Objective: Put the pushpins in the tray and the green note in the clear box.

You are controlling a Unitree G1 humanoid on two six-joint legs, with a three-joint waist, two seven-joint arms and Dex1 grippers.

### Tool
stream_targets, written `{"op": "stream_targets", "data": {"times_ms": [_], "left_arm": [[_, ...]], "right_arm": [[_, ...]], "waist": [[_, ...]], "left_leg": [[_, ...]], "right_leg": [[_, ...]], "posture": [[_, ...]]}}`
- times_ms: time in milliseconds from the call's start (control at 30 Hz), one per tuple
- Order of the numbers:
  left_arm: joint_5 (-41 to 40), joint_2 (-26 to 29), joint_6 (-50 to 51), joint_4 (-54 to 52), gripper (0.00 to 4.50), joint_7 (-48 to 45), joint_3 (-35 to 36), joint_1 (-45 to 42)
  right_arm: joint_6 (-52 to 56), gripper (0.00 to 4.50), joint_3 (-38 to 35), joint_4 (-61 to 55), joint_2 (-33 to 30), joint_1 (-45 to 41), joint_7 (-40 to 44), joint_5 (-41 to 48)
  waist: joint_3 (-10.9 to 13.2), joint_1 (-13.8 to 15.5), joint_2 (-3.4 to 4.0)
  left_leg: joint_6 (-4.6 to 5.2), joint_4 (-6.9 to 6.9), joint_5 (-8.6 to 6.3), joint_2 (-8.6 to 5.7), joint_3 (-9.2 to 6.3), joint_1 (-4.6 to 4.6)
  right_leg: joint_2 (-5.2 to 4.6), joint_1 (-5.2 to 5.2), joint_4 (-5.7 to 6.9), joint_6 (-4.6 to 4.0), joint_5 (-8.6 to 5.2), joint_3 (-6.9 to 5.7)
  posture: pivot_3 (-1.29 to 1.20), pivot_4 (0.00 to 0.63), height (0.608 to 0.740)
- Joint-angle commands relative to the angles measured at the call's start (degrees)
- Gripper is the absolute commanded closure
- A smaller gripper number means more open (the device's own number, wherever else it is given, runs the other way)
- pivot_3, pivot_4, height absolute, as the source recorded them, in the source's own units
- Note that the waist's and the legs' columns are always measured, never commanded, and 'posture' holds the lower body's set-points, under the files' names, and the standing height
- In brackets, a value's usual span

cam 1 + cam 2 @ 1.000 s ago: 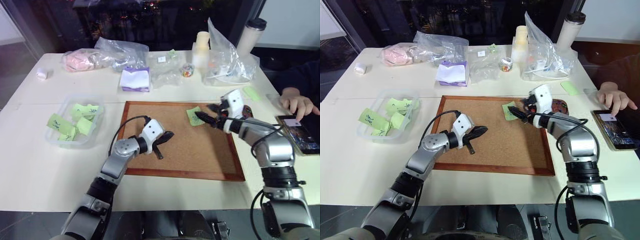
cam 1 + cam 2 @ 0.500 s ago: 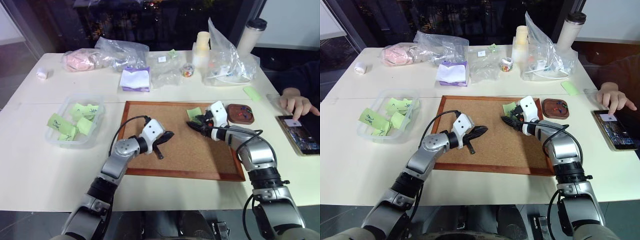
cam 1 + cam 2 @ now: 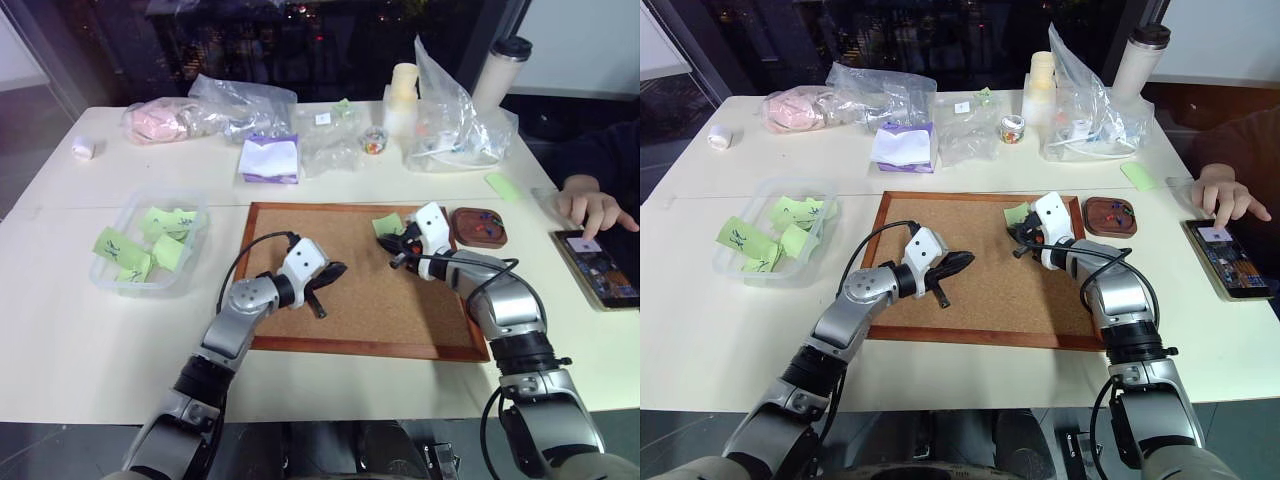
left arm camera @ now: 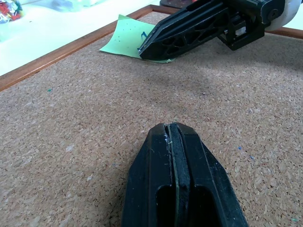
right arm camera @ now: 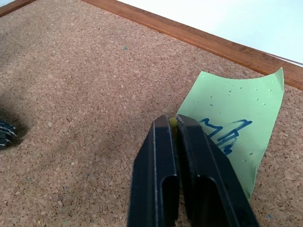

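The green note (image 3: 387, 224) lies on the cork board (image 3: 370, 310) near its far right corner, with blue marks and several pin holes (image 5: 236, 127). My right gripper (image 3: 385, 241) rests at the note's near edge, shut. A small yellow pushpin head is pinched between its tips (image 5: 172, 120). The reddish-brown tray (image 3: 479, 227) sits just right of the board and holds a few pushpins (image 3: 484, 224). My left gripper (image 3: 342, 268) hovers low over the middle of the board, shut and empty (image 4: 169, 127). The clear box (image 3: 120, 205) stands at the left with several green notes inside.
A person's hand (image 3: 590, 205) rests by a phone (image 3: 597, 268) at the right edge. Plastic bags, a purple-and-white pad (image 3: 270, 160), a small jar (image 3: 376, 140) and a tumbler (image 3: 497, 70) line the back. A pale-green slip (image 3: 503, 186) lies beyond the tray.
My right gripper swung left and down from above the tray to the green note, then closed there. The tray is now uncovered. The left gripper stayed still.
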Motion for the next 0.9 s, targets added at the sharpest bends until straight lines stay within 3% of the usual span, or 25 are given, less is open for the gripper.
{"op": "stream_targets", "data": {"times_ms": [33,467,733,833,900], "left_arm": [[1.03,0.58,3.32,4.14,4.5,1.31,0.17,2.65],[1.5,-0.66,1.07,8.8,4.5,3.38,1.09,2.94],[-16.6,-11.6,17.1,2.55,4.5,10.38,16.25,-8.3],[-20.51,-13.32,22.46,2.22,3.55,10.93,18.46,-11.2],[-24.17,-14.75,26.21,2.75,2.59,11.93,21.05,-12.98]], "right_arm": [[0.3,4.38,-1.47,-3.61,-0.3,-1.92,0.27,1.12],[6.02,4.38,-4.51,-14.22,-4.15,-2.5,0.49,3.4],[12.55,4.38,-3.99,-29.64,-9.31,5.05,2.2,5.87],[14.34,4.5,-3.64,-33.61,-10.26,6.5,1.54,6.06],[15.39,4.5,-3.94,-35.38,-10.51,6.33,1.22,6.57]], "waist": [[0.0,0.03,0.0],[-0.27,0.13,0.01],[-0.08,0.33,-0.29],[-0.04,0.34,-0.37],[-0.03,0.39,-0.37]], "left_leg": [[0.0,0.0,0.0,0.0,0.0,0.0],[0.0,0.01,0.0,-0.04,-0.06,0.24],[0.01,0.07,0.01,-0.13,-0.18,-0.23],[0.0,0.07,0.02,-0.13,-0.22,-0.75],[-0.09,0.09,0.07,-0.14,-0.22,-1.12]], "right_leg": [[0.0,0.0,0.0,0.0,0.0,0.0],[-0.03,0.25,0.0,-0.02,0.02,0.0],[-0.08,-0.12,-0.01,0.08,0.06,-0.06],[-0.05,-0.59,-0.06,0.09,0.05,-0.08],[-0.06,-1.0,-0.06,0.09,0.06,-0.08]], "posture": [[0.0,0.15,0.74],[0.0,0.15,0.74],[0.0,0.15,0.74],[0.0,0.15,0.74],[0.0,0.15,0.74]]}}
